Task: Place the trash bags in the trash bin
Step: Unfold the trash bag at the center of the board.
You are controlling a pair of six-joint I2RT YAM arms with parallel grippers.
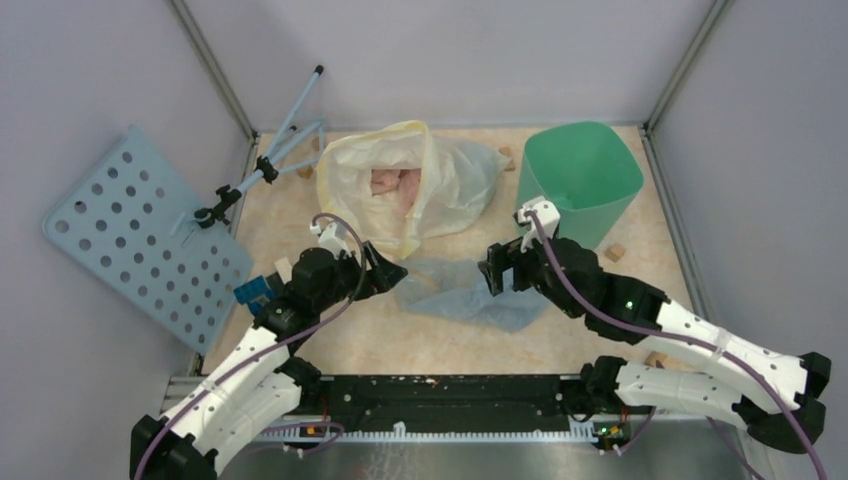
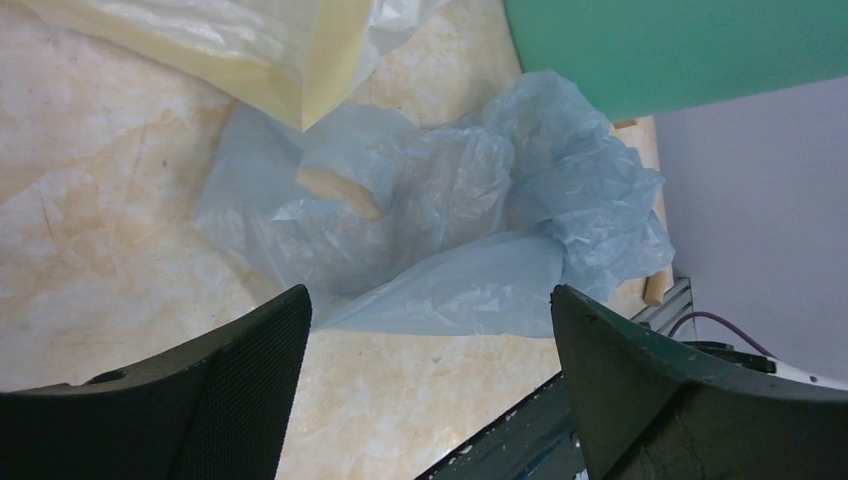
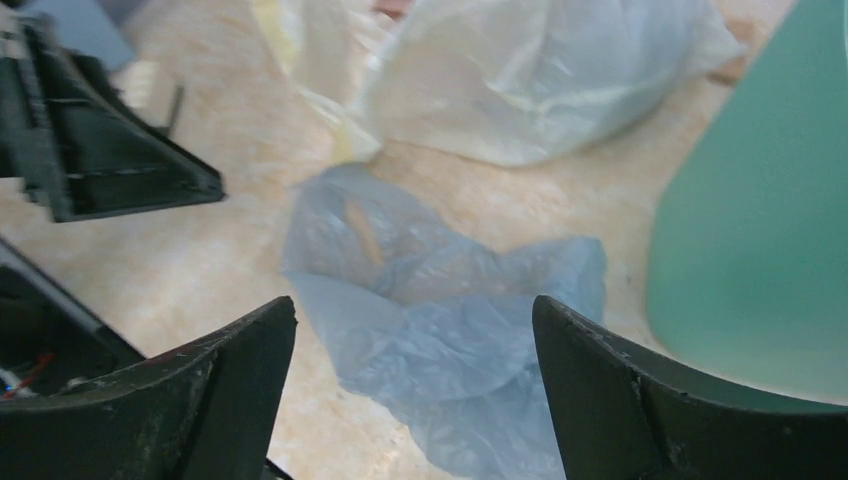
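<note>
From the top external camera, the pale-blue trash bag [image 1: 468, 293] lies crumpled on the marbled desk [image 1: 380, 340], outside the mint-green trash bin [image 1: 580, 178], which stands upright at the far right corner; the bag sits between the two arms, with the left claw [image 1: 392, 270] just beside its left edge and the right claw [image 1: 494, 270] over its right edge; a whitish bag [image 1: 400, 185] with a yellow rim lies open behind it, its near edge touching the blue plastic; a pale-blue perforated board [image 1: 140, 235] leans at the far left, and a small wooden block [image 1: 615, 252] rests near the foot of the bin. From the left wrist camera, the left claw stands wide with nothing between its fingers; the trash bag is spread just beyond them, tucked under the yellow rim at the upper left and reaching toward the bin wall at the upper right; a tan piece [image 2: 340, 192] shows at the blue film, and whether it lies inside or beneath cannot be told. From the right wrist camera, the right claw is likewise spread wide and holds nothing; the trash bag lies on the desk between and beyond its fingers, the bin close on the right, the whitish bag farther back.
</note>
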